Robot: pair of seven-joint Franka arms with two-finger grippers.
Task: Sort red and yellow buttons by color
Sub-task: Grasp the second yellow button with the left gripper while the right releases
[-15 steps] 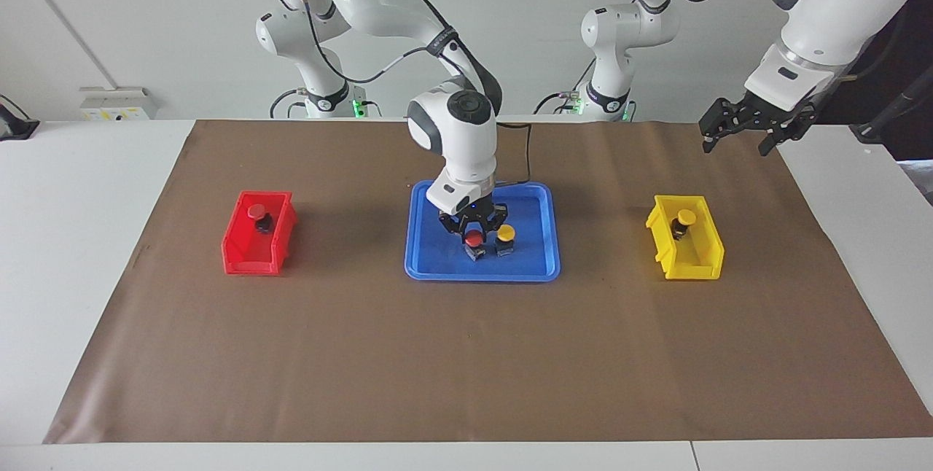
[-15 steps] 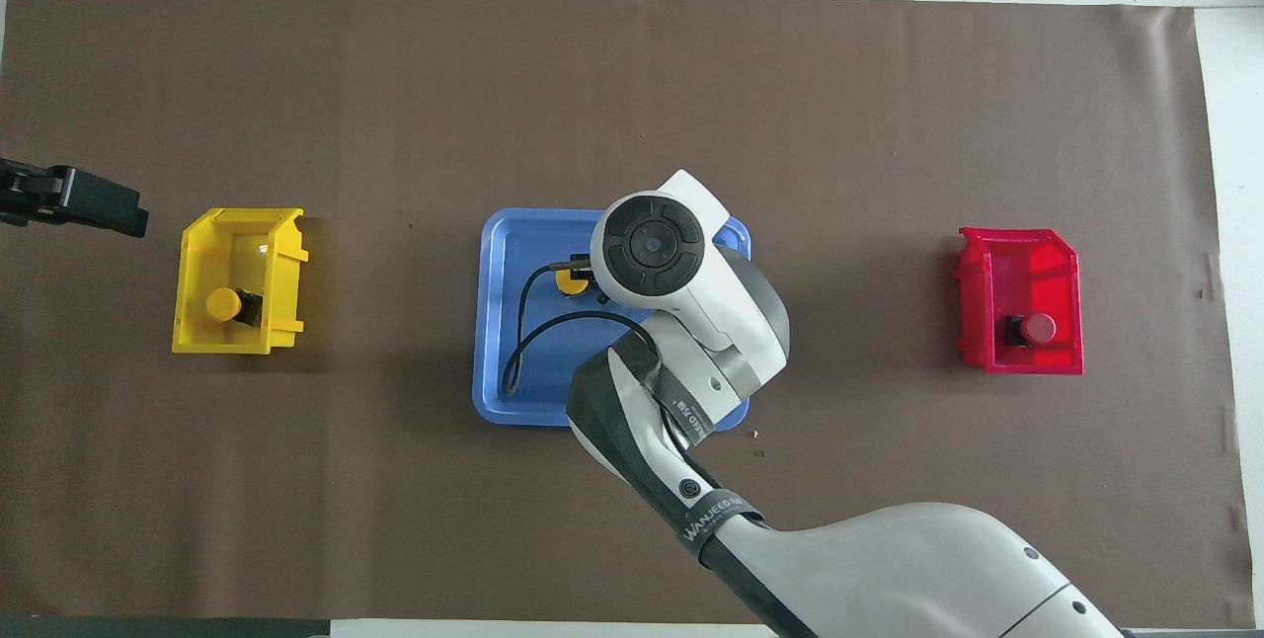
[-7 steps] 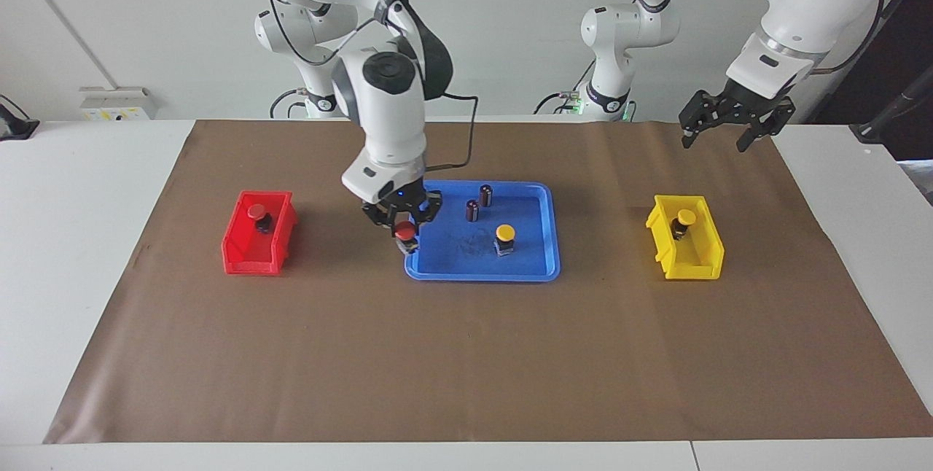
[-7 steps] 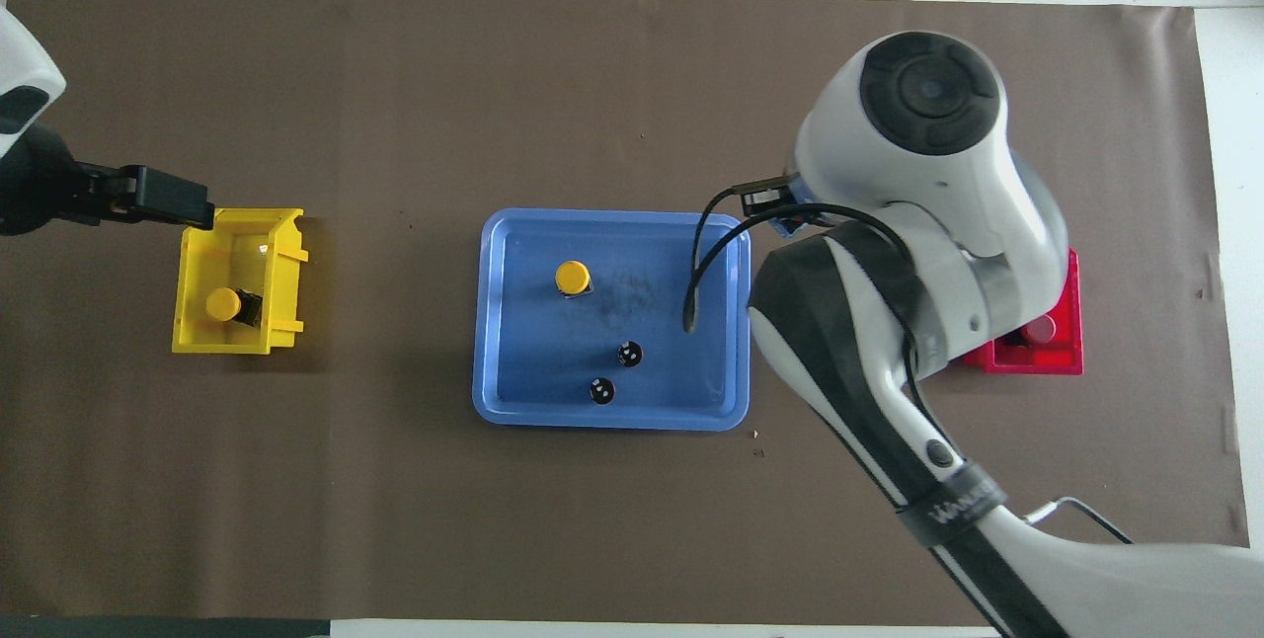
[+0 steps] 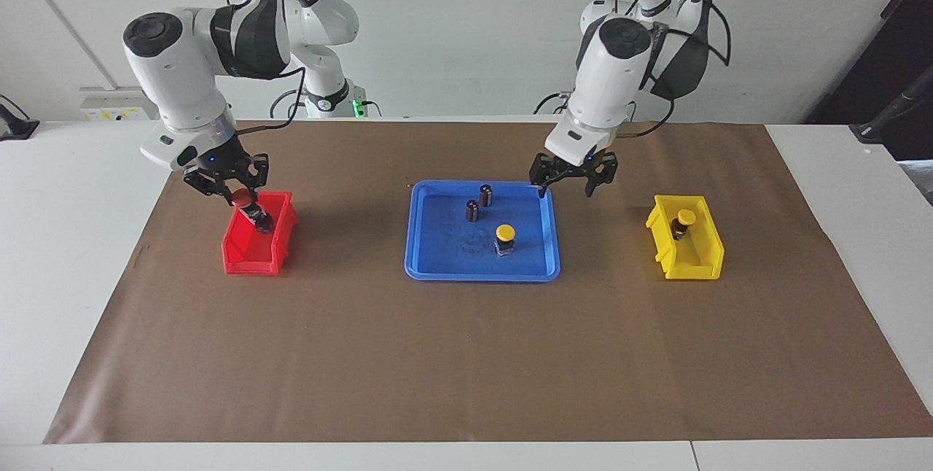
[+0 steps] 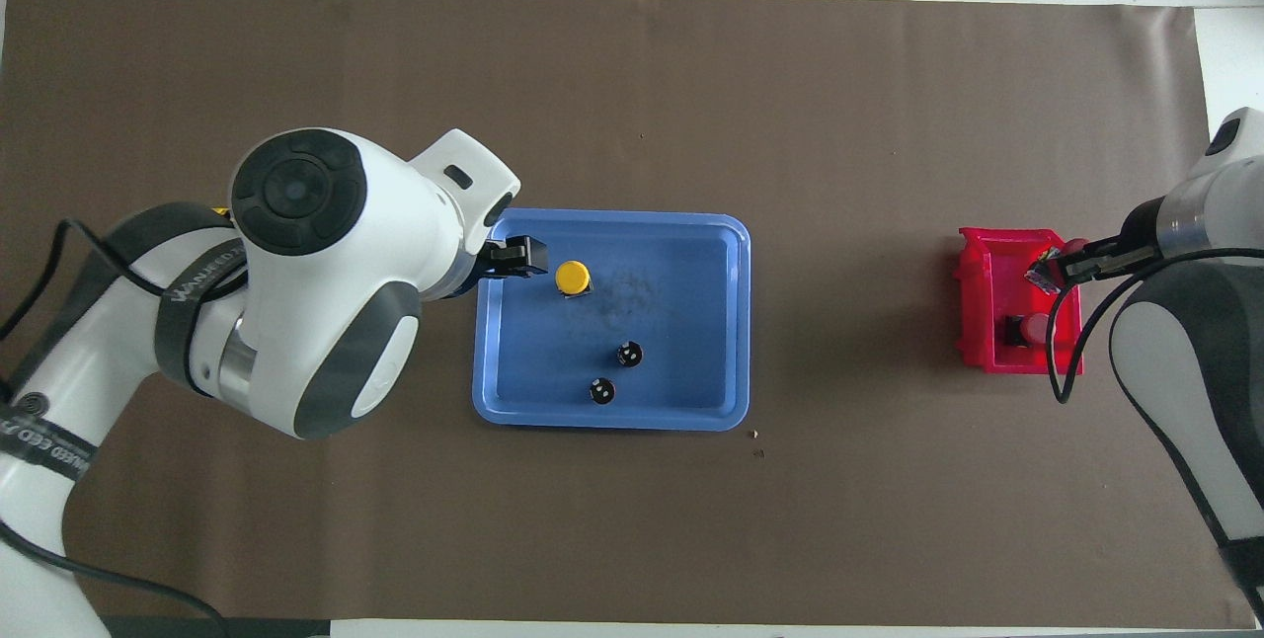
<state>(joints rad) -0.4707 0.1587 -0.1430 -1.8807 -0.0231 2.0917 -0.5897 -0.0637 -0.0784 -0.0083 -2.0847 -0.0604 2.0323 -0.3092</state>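
My right gripper (image 5: 235, 197) is shut on a red button (image 5: 240, 199) and holds it over the red bin (image 5: 248, 259), at the end farther from the robots; it also shows in the overhead view (image 6: 1049, 275). A second red button (image 6: 1033, 326) lies in that bin. My left gripper (image 5: 572, 181) is open and empty over the blue tray's (image 5: 481, 275) edge toward the left arm's end. One yellow button (image 5: 504, 232) stands on the tray. Another yellow button (image 5: 684, 217) lies in the yellow bin (image 5: 692, 267).
Two dark maroon cylinders (image 5: 485, 195) (image 5: 472, 210) stand on the tray, nearer to the robots than the yellow button. A brown mat (image 5: 466, 354) covers the table. In the overhead view my left arm hides the yellow bin.
My right gripper carried the red button off the tray to over the red bin. My left gripper swung from beside the yellow bin to the tray's edge.
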